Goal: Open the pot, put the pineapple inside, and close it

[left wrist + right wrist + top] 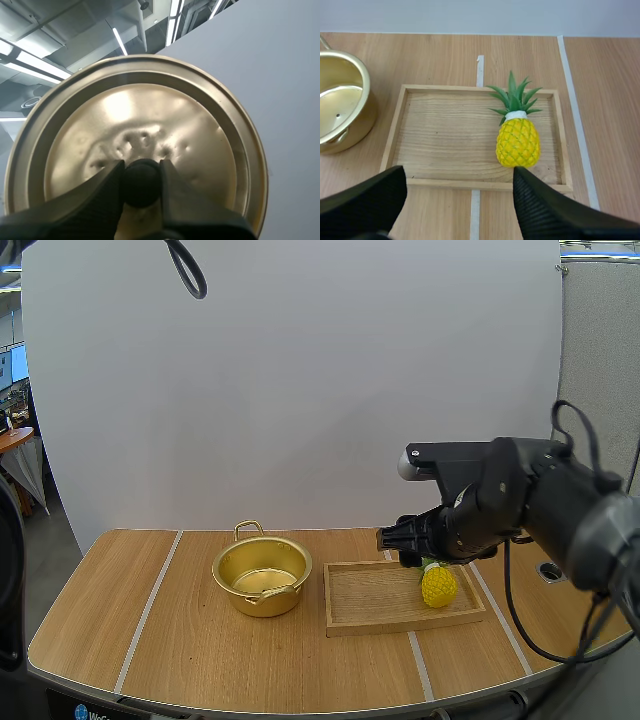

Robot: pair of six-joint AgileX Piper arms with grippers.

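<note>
One pineapple (438, 586), small and toy-like, lies on its side in the wooden tray (400, 626), at the tray's right end, crown toward the tray's far rim. Handling, as a judgement: light and stiff, probably moulded plastic, though the material cannot be confirmed from here. Bumpy skin should give the pads some bite; the leafy crown looks thin and bendy, a poor handle. Best hold is across the yellow body at its widest, one finger either side, clear of the crown. Body is rounded, so it may roll or squirt out if pinched off-centre. Just left of the tray, apart from it, the pot (240, 598) stands uncovered on the table (150, 640), nothing seen inside but shine. Tools: the right gripper (459, 175) hangs over the tray, fingers spread wide, ribbed faces turned inward, nothing between them. The gap is well broader than the pineapple, which sits just ahead of one finger. It seems to touch nothing, though its height over the tray is hard to read. The left gripper (141, 170) is pinched narrow on the black knob (141, 187) of the lid (165, 125), the lid carried aloft, off the pot and away from the tray.
</note>
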